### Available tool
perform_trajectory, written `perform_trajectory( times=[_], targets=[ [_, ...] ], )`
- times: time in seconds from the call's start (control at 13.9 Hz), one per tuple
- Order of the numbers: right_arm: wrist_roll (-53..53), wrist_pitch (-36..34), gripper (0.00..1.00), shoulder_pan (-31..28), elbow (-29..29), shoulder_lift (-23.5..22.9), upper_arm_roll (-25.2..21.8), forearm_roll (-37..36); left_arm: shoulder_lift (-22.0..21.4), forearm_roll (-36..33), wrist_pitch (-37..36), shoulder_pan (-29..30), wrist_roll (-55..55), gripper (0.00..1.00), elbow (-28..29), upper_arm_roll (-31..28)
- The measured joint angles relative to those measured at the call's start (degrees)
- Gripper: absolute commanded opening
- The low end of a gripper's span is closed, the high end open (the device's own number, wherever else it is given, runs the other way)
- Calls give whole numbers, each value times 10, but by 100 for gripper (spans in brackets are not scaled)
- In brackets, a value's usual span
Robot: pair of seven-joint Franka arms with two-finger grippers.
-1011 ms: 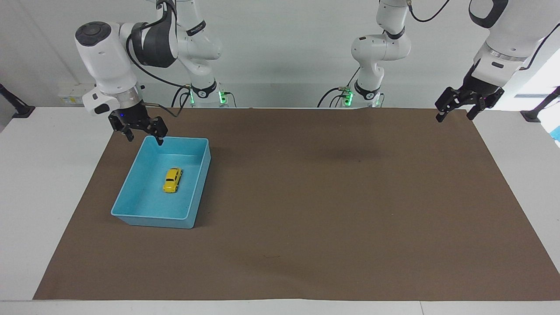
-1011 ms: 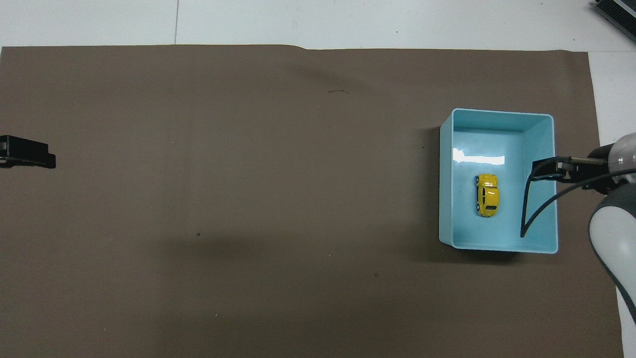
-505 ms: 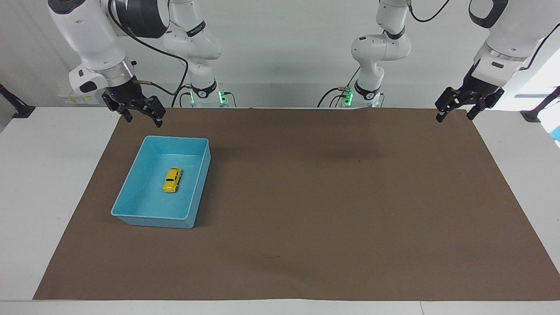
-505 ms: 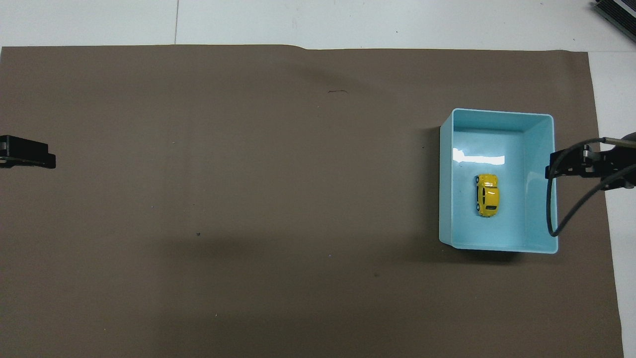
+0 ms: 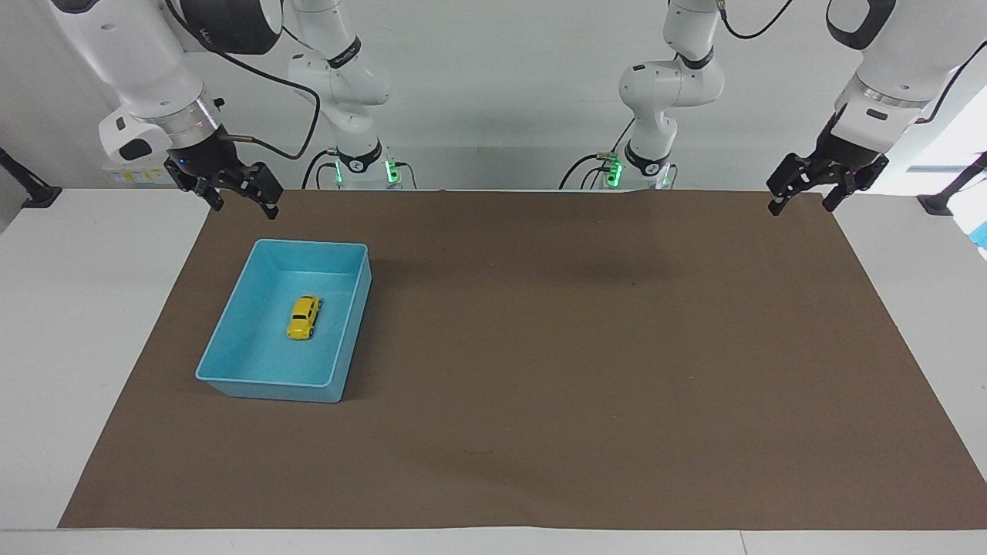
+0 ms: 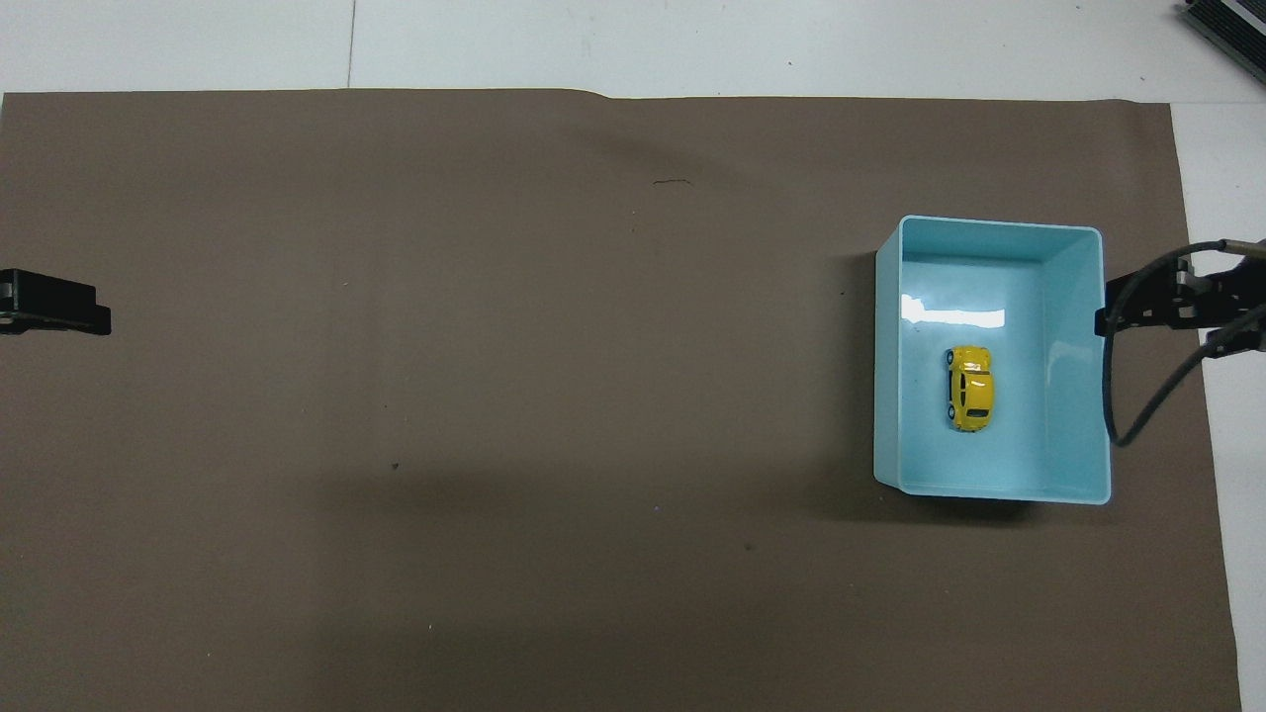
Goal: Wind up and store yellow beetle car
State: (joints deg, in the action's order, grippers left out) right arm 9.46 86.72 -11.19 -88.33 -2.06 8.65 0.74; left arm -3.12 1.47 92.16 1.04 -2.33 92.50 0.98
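The yellow beetle car [image 5: 304,317] lies on its wheels in the middle of a light-blue bin [image 5: 266,385], touched by neither gripper. In the overhead view the car [image 6: 970,388] sits inside the bin [image 6: 989,223] too. My right gripper [image 5: 245,206] is open and empty, raised near the bin; it also shows in the overhead view [image 6: 1137,307]. My left gripper [image 5: 802,206] is open and empty, and waits raised over the mat's edge at the left arm's end, its tip showing in the overhead view [image 6: 59,305].
A brown mat [image 5: 586,362] covers most of the white table [image 5: 69,308]. The bin stands toward the right arm's end. A black cable [image 6: 1128,396] hangs from the right wrist beside the bin.
My right gripper has risen. The car, the bin and the left arm have not moved.
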Motion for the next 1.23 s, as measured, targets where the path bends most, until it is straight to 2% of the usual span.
perform_trajectory(
  times=[0.36, 1.23],
  targets=[
    [0, 1, 100, 20, -3, 2, 1, 0, 0, 0, 0, 0, 0, 100, 0, 0],
    [1, 1, 100, 17, -3, 2, 0, 0, 0, 0, 0, 0, 0, 100, 0, 0]
  ],
)
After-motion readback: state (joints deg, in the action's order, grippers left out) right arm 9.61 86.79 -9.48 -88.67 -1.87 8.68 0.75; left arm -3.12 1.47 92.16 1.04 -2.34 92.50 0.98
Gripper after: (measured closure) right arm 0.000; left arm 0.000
